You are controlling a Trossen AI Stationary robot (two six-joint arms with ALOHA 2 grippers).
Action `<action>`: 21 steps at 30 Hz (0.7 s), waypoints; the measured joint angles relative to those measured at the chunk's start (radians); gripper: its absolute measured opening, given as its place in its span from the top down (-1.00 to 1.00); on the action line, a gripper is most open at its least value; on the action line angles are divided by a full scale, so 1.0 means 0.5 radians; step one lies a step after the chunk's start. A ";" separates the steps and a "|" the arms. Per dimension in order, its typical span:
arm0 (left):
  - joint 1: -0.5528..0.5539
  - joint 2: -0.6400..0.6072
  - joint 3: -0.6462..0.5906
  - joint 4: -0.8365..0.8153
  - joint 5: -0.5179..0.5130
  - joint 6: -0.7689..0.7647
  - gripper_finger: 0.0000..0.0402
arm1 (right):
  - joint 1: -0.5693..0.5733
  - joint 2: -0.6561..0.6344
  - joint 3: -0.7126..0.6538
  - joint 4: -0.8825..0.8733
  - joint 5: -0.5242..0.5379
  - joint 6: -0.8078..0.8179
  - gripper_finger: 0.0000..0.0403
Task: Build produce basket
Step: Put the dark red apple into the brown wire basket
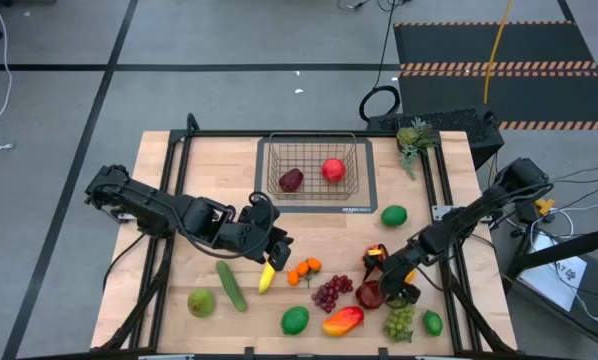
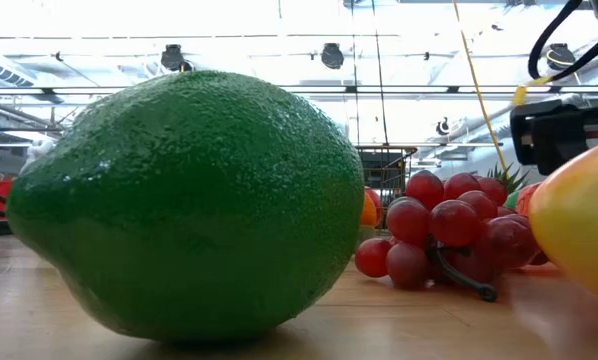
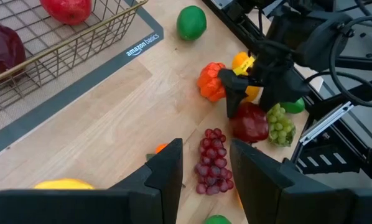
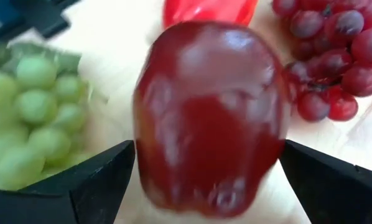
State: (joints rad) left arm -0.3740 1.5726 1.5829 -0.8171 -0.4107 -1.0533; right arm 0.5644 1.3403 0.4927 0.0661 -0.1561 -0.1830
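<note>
The right gripper (image 4: 204, 180), fingers spread wide, straddles a dark red apple (image 4: 208, 118) near the table's (image 1: 209, 170) front right edge, between green grapes (image 4: 30, 118) and purple grapes (image 4: 329, 56). The left gripper (image 3: 204, 168), part open and empty, hovers mid-table. The basket (image 1: 312, 167) sits at the back edge.

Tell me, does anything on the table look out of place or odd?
One thing stands out: the spiky green plant piece lies at the table's far right corner, beside the basket, apart from the fruit spread along the near side. Nothing looks spilled or damaged.
</note>
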 joint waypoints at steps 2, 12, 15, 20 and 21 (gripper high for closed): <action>0.000 0.000 0.000 0.000 0.000 -0.005 0.33 | 0.001 0.038 0.000 0.068 0.014 0.074 -0.94; 0.000 0.000 0.000 0.000 0.000 0.003 0.33 | 0.001 0.072 0.001 0.112 0.055 0.207 -0.69; 0.000 0.000 0.000 0.000 0.000 0.004 0.33 | 0.001 0.072 0.001 0.119 0.059 0.282 -0.67; 0.000 0.000 0.000 -0.001 0.000 0.009 0.33 | 0.001 0.049 0.001 0.171 0.111 0.492 -0.69; 0.000 0.000 0.000 -0.002 0.000 0.013 0.33 | 0.000 0.030 0.001 0.177 0.112 0.535 -0.69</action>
State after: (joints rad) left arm -0.3740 1.5726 1.5829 -0.8181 -0.4107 -1.0470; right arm 0.5644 1.3555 0.4931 0.1545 -0.1001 0.0844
